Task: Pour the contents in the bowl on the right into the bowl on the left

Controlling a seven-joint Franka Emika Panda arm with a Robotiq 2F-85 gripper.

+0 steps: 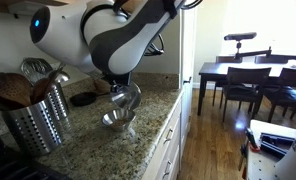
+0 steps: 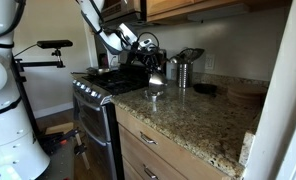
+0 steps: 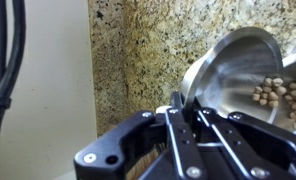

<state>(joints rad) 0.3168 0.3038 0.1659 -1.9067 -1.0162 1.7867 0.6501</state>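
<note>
My gripper (image 3: 178, 104) is shut on the rim of a steel bowl (image 3: 231, 62) and holds it tilted. Pale beans (image 3: 281, 96) lie gathered at its lower side in the wrist view. In both exterior views the held bowl (image 1: 129, 97) (image 2: 156, 79) hangs tipped just above a second steel bowl (image 1: 115, 120) (image 2: 154, 94) that stands on the granite counter (image 1: 93, 145). The gripper (image 1: 116, 88) sits above and behind the held bowl. Some pale beans lie inside the lower bowl.
A perforated steel utensil holder (image 1: 36, 122) with wooden spoons stands near the bowls. A stove (image 2: 96, 88) adjoins the counter, with another steel holder (image 2: 183, 71) by the wall. The counter edge (image 1: 160, 128) runs close beside the bowls.
</note>
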